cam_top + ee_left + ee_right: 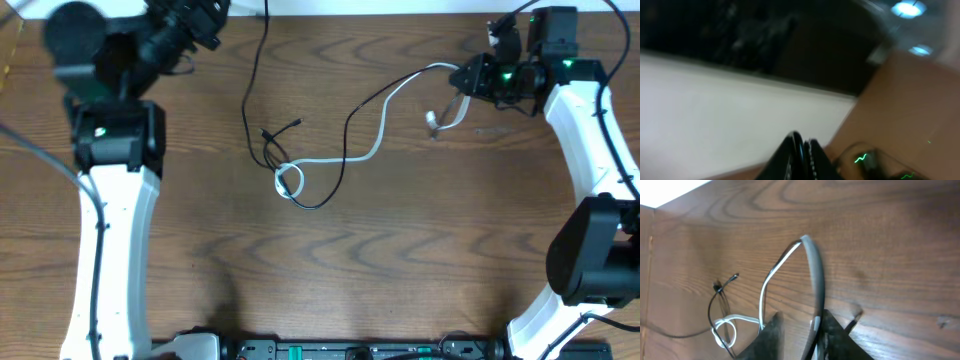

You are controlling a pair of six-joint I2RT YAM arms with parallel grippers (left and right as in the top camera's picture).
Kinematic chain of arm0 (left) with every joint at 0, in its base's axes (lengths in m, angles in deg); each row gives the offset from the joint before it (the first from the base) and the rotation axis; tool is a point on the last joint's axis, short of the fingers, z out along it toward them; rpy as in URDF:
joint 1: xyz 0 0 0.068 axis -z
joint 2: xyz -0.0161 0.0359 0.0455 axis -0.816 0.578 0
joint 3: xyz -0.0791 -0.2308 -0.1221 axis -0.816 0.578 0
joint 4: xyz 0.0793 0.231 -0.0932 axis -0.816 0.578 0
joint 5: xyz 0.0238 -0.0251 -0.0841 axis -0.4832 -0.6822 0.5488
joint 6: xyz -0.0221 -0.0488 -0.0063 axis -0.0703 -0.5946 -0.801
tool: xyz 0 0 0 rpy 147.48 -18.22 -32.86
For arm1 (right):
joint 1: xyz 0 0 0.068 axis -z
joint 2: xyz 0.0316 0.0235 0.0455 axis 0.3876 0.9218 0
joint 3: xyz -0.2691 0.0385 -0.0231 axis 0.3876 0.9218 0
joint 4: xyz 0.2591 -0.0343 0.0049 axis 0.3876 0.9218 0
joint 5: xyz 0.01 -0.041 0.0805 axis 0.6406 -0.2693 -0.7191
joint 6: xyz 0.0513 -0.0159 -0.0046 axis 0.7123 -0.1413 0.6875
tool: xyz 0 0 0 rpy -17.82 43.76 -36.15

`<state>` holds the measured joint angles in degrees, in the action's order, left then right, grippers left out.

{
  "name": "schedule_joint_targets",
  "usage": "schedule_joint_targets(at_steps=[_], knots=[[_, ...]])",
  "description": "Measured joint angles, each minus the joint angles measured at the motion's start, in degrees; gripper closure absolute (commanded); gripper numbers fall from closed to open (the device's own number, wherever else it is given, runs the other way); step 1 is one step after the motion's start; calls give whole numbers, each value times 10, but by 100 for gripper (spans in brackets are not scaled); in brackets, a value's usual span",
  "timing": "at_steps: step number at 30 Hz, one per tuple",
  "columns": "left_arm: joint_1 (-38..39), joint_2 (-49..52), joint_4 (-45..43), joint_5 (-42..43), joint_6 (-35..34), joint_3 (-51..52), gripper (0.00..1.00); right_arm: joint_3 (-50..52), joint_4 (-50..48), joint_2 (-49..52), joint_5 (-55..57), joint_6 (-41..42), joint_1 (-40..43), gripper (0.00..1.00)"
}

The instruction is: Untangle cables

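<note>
A white cable [380, 140] and a thin black cable [250, 100] lie tangled on the wooden table, crossing in a small loop [288, 182]. Both strands rise together toward my right gripper [465, 78], and the white end dangles below it [436, 120]. In the right wrist view the right gripper [800, 330] has its jaws apart. The grey-white cable [816, 275] arches up and runs down against the inner face of one finger. The loop [722, 330] shows at lower left. My left gripper [200, 25] is raised at the far left edge; its fingers [802, 142] are closed on the black cable.
The black cable runs off the far table edge [266, 10]. A white surface [715, 100] fills part of the left wrist view. The right arm [590, 150] stands along the right side, and the left arm [110, 200] along the left.
</note>
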<state>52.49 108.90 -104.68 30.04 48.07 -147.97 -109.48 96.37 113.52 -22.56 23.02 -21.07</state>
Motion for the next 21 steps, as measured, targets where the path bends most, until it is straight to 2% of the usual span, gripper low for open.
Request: schedule_joint_targets(at_steps=[1,3,5,6,10,15,17,21], knots=[[0,-10,-19,6,-23,-18,93,0,0,0,6,1,-5,44],[0,-32,-33,16,-66,-65,93,0,-3,0,22,3,-11,28],[0,-41,-35,21,-92,-107,93,0,-4,0,27,7,-12,6],[0,-42,-36,22,-102,-125,93,0,-4,0,29,7,-12,1],[0,-43,-37,12,-146,-181,93,0,-4,0,1,-31,-12,1],[0,-42,-28,-40,-213,-203,92,0,1,0,-141,-145,-16,1],[0,-40,-17,-59,-235,-203,93,0,3,0,-200,-192,-32,1],[0,-27,11,-77,-262,-203,93,0,9,0,-247,-245,-92,1]])
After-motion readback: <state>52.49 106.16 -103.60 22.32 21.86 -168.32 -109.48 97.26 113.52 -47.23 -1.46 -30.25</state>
